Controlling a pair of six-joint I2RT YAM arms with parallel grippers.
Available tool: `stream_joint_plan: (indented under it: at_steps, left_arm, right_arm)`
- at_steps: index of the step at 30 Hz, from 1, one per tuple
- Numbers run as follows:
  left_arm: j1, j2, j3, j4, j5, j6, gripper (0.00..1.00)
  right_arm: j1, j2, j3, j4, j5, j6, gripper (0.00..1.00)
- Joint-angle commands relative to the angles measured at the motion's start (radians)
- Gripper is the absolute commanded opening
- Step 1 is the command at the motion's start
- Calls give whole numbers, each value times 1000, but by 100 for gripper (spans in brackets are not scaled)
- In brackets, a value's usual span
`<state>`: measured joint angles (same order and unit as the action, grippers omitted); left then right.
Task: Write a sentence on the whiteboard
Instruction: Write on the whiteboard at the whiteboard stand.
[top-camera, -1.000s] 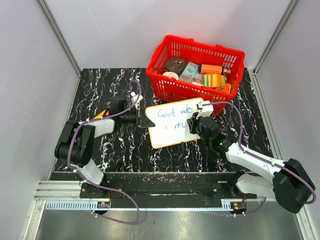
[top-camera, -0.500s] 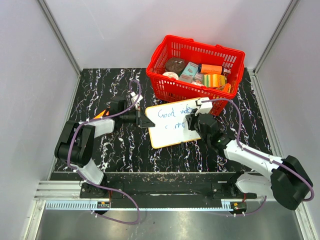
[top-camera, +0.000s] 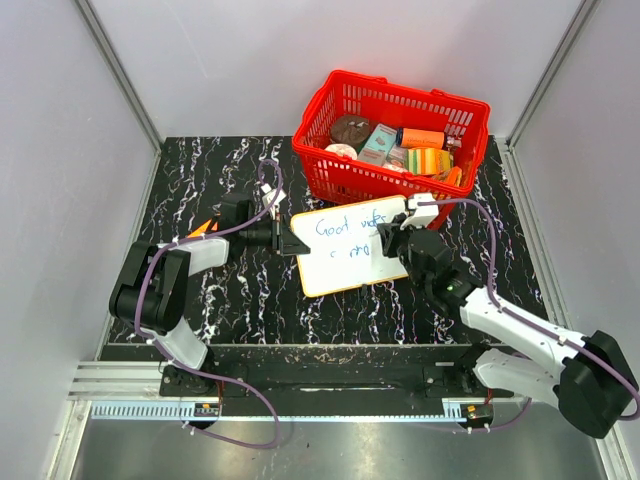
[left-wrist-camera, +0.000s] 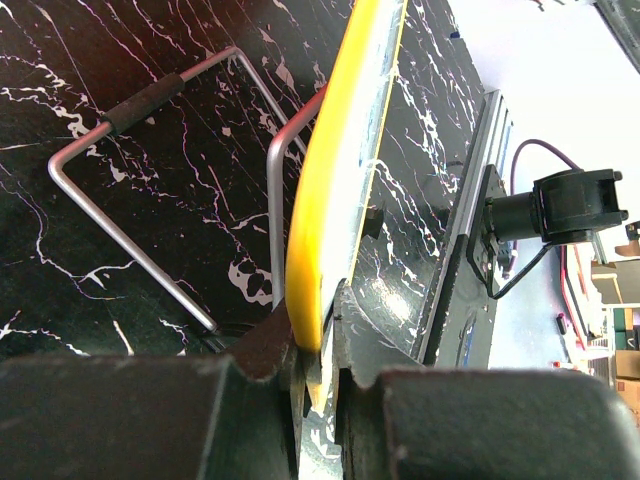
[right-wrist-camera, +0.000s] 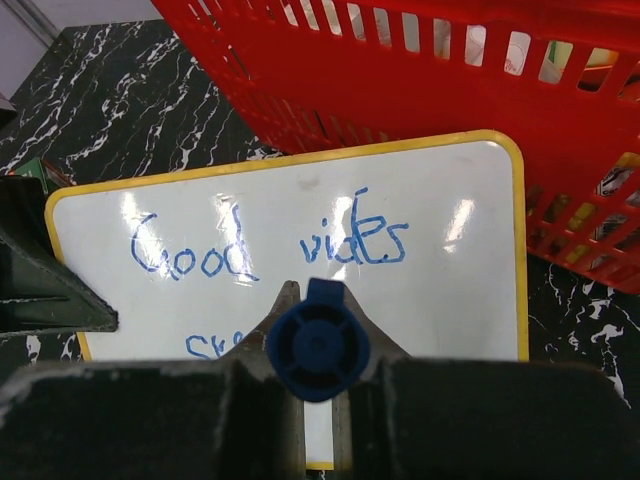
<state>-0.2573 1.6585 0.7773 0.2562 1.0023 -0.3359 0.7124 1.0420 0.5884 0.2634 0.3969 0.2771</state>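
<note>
Blue marker (right-wrist-camera: 318, 340) is pinched tight in my R gripper (right-wrist-camera: 316, 300), tip down over the whiteboard (right-wrist-camera: 440, 290), which sits just before the red basket (right-wrist-camera: 420, 90). Its sentence (right-wrist-camera: 190, 250) starts "Good", 2nd line begun under the marker. L gripper (left-wrist-camera: 318, 345) is clamped on the whiteboard's left edge. Lines run along its long axis, so I judge next strokes go rightward.

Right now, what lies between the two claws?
The whiteboard, bearing the sentence, spans from the left gripper clamping its edge to the marker in the right gripper; see top view.
</note>
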Motion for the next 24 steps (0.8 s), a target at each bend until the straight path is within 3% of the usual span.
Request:
stream_joint_plan:
  at_steps: [1,24]
  left_arm:
    - [-22,41,-9,-49,-156,121,0]
    - [-22,40,-9,-49,-156,121,0]
  right_arm:
    - [1,19,-12,8,49,-6,0]
    - [-11,104,-16,20,42,8,0]
